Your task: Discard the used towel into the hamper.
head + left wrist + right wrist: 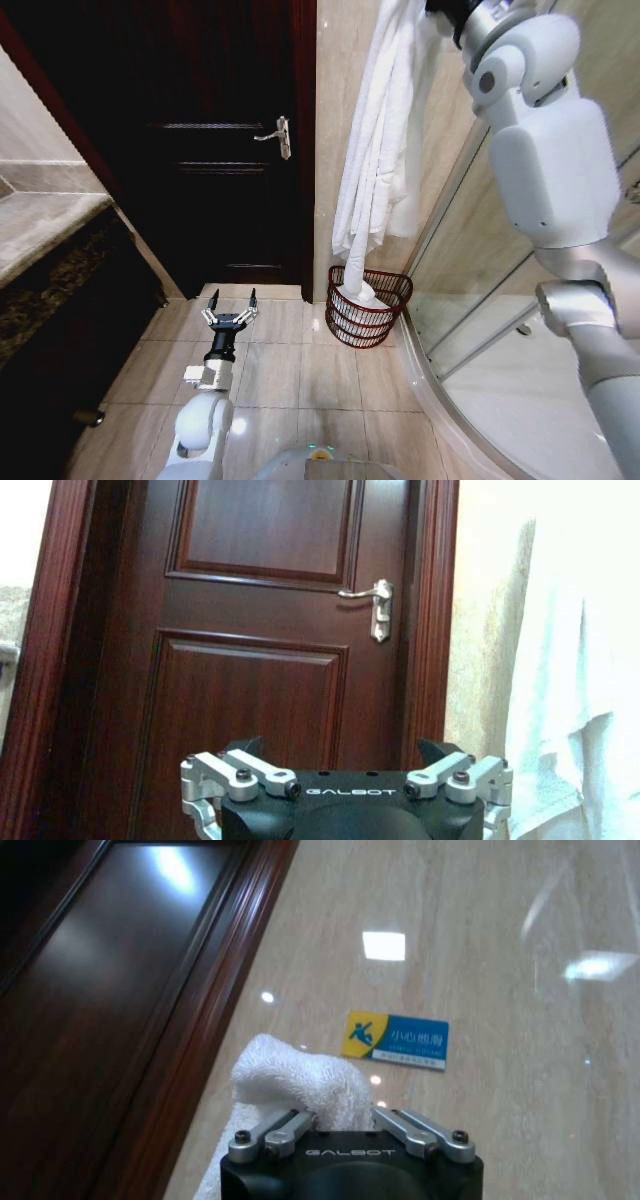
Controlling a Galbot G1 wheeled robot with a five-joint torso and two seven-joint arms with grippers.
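Door (215, 150): dark wood, panelled, closed; silver lever handle (275, 135) near its right edge.
Wall sign (396, 1039): blue and yellow, on beige tile.
Countertop (40, 225): stone, at left.
Shower enclosure (480, 330): curved glass, at right.

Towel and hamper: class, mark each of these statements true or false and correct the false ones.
1. The right gripper is shut on the towel. True.
2. The towel's lower end hangs into the hamper. True.
3. The left gripper holds the hamper. False: it is open, low over the floor, apart from the hamper.
4. The door stands open. False: it is closed.
5. The hamper lies tipped over. False: it stands upright.
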